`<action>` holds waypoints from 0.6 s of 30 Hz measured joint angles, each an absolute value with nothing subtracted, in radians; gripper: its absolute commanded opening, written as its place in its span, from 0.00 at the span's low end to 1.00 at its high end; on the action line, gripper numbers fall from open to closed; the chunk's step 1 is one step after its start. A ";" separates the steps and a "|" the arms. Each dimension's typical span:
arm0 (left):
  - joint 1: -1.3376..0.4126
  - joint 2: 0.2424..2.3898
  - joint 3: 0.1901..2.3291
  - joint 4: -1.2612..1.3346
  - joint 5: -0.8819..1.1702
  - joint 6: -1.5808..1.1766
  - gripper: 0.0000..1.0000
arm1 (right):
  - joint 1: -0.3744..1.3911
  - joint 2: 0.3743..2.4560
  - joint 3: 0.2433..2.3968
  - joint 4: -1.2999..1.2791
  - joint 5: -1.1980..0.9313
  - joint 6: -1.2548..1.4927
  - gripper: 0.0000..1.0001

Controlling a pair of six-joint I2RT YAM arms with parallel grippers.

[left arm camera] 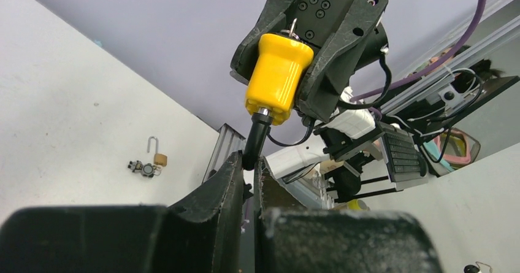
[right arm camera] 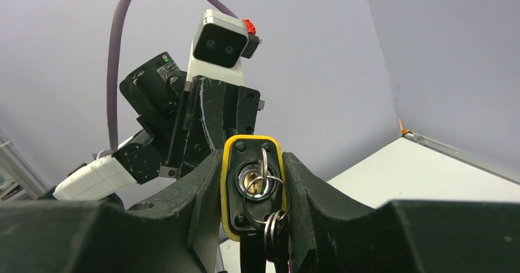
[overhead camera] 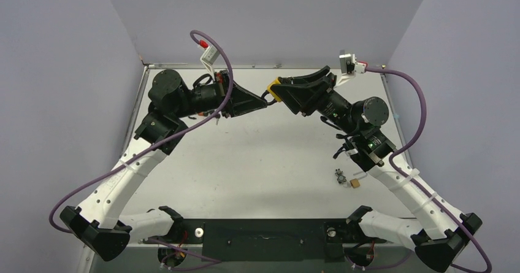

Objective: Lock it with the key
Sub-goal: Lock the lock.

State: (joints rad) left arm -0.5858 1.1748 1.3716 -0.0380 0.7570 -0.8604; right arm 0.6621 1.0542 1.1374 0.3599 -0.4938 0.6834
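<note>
- Table (overhead camera: 245, 162) lies beneath the yellow padlock (left arm camera: 279, 76), which hangs mid-air over its far side. Any slip drops it (likeliest, I'd judge, if the arms pull apart).
- Right gripper (right arm camera: 253, 175): clamped on padlock body, a finger on each side, keyhole end facing its cam.
- Left gripper (left arm camera: 248, 172): nearly closed, pinching black shackle (left arm camera: 256, 139) at its curved end, away from padlock body. An off-axis push could jam it.
- Key (right arm camera: 252, 181) sits in padlock's keyhole w/ ring hanging. No gripper on it, so turning needs a regrasp.
- Small brass lock (overhead camera: 354, 183) on table, well apart from padlock.
</note>
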 measured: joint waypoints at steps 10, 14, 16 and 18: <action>-0.585 1.175 1.305 0.137 0.727 -0.972 0.00 | 0.683 1.047 1.127 0.369 -0.408 0.665 0.00; -0.585 1.175 1.302 0.179 0.718 -0.995 0.00 | 0.693 1.044 1.127 0.379 -0.388 0.662 0.00; -0.585 1.175 1.302 0.196 0.716 -1.006 0.00 | 0.701 1.041 1.126 0.384 -0.374 0.658 0.00; -0.585 1.176 1.302 0.213 0.714 -1.015 0.00 | 0.710 1.040 1.126 0.391 -0.361 0.651 0.00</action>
